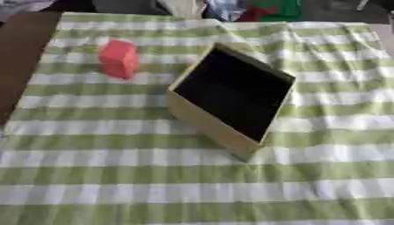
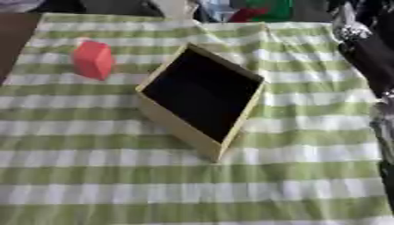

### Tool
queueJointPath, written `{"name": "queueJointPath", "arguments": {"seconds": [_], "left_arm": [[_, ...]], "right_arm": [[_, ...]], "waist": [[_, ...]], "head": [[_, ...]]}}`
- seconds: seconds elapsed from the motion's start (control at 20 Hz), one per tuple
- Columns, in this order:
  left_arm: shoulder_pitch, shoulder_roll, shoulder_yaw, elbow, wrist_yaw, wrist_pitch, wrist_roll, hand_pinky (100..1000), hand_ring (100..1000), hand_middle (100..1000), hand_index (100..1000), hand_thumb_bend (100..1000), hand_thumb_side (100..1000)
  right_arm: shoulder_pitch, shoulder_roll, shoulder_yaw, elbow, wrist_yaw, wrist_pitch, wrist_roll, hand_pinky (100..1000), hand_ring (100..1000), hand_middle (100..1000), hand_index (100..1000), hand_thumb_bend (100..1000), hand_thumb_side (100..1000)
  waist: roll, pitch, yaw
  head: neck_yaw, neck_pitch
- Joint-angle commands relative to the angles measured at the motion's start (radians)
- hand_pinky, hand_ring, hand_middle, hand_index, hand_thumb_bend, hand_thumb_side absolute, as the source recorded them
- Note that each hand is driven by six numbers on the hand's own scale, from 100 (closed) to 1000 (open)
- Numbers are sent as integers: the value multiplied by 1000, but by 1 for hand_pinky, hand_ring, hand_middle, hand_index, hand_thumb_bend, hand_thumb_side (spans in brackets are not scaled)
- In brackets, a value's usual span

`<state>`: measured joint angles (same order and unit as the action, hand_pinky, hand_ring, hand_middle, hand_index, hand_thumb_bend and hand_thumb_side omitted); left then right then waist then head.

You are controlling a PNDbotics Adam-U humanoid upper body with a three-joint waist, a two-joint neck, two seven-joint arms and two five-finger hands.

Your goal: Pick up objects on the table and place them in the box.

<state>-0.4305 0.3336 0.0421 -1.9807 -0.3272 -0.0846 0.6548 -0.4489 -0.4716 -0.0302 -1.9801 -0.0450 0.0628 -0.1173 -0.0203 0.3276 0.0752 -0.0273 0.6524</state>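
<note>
Presently, 1 red block point(image 1: 118, 58) stands upright on the green-and-white striped cloth point(image 1: 154, 184) covering the worktop, toward its far left. Just to the block's right, but apart from it, sits the box point(image 1: 206, 124), a pale-walled open tray with a dark interior, turned diagonally so that 1 corner points toward the near edge. Its inside appears to hold nothing, so the task looks not yet begun. The box's place near the middle probably keeps it within reach of either arm, and the block's free-standing position leaves its sides clear for a grasp.

Neither hand can be made out. In the right eye view a dark arm with a silver joint point(image 2: 362, 44) comes in along the right edge, well apart from block and box, but its hand is not visible, so whether it is wide, narrow or holding anything cannot be told. The left arm does not appear.

No brand, label or writing can be read on the block, the box or the cloth.
</note>
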Motion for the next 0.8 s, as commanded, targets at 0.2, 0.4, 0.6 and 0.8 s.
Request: {"name": "queueJointPath", "arguments": {"seconds": [0.2,0.4,0.6,0.8], "left_arm": [[-8,13,10,-19,-6,-1,1,1000,636,649,878,250,323],[-8,12,10,-19,-7,1,-1,1000,636,649,878,251,323],[-7,21,9,-19,-12,7,-11,997,637,651,878,255,317],[-25,90,5,-19,-48,47,-59,954,640,655,875,267,267]], "right_arm": [[-13,-25,-3,-20,4,-2,2,904,784,689,887,100,472],[-13,-24,-3,-20,4,-2,2,904,784,689,886,100,473],[-11,-24,-3,-20,4,-2,2,903,784,689,886,100,472],[-6,-26,-2,-20,5,0,2,903,784,689,886,100,472]], "waist": [[1,-20,2],[2,-23,2],[5,-29,3],[11,-39,4]], "head": [[-34,8],[-41,13],[-33,28],[-22,41]]}}
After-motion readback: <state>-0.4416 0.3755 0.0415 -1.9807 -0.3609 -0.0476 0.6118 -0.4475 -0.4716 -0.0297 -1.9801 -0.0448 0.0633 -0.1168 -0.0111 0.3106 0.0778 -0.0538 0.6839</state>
